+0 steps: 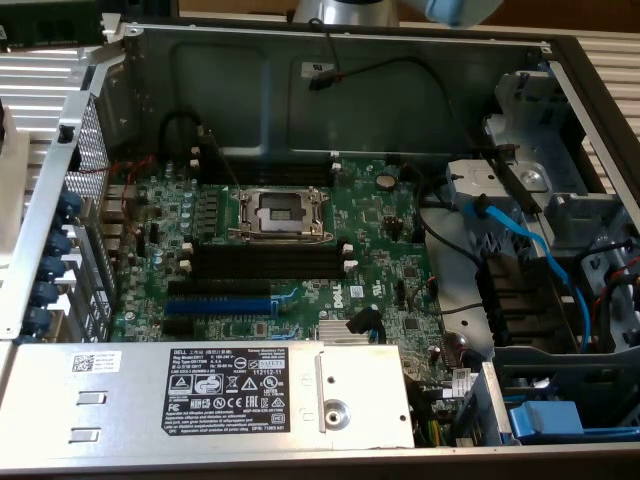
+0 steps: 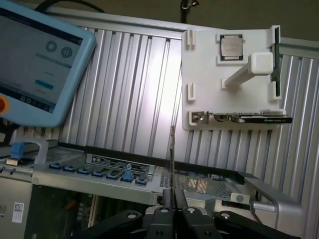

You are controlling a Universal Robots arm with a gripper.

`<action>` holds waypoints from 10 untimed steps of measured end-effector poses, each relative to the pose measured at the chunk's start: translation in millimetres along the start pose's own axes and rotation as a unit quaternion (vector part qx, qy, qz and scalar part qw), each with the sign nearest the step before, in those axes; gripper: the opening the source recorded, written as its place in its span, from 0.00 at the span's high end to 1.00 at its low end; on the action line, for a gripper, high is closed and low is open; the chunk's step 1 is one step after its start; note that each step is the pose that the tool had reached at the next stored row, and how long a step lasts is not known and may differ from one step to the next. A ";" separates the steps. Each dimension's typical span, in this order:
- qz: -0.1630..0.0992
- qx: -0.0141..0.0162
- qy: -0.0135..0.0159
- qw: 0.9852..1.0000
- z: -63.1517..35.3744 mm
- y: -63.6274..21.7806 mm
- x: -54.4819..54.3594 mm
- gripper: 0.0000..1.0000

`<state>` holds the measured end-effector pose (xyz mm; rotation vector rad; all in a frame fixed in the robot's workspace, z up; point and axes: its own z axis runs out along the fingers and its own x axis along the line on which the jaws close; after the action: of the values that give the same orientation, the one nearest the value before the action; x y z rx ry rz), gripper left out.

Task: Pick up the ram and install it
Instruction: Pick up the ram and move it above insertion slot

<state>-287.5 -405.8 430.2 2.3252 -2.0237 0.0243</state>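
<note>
Ram (image 2: 172, 154) stands edge-on in the clamped hand (image 2: 173, 193), with white parts tray (image 2: 204, 69) and tablet (image 2: 40, 59) beyond.

Open computer case (image 1: 260, 90) — green motherboard (image 1: 390, 250), processor socket (image 1: 280, 212), blue slot (image 1: 220, 303) — white holder (image 2: 209, 84), pendant (image 2: 40, 59)

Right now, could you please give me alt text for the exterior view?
An open computer case holds a green motherboard with an empty processor socket, empty black memory slots and a blue expansion slot.
</note>
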 end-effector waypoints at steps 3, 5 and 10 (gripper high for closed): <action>0.001 0.000 0.000 1.000 -0.3 -5.8 0.8 0.88; 0.002 0.001 0.000 1.000 -0.3 -8.1 1.0 0.88; 0.017 0.004 0.000 1.000 -0.4 -9.5 1.0 0.88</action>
<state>-277.9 -405.4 430.3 2.2941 -2.0666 0.0339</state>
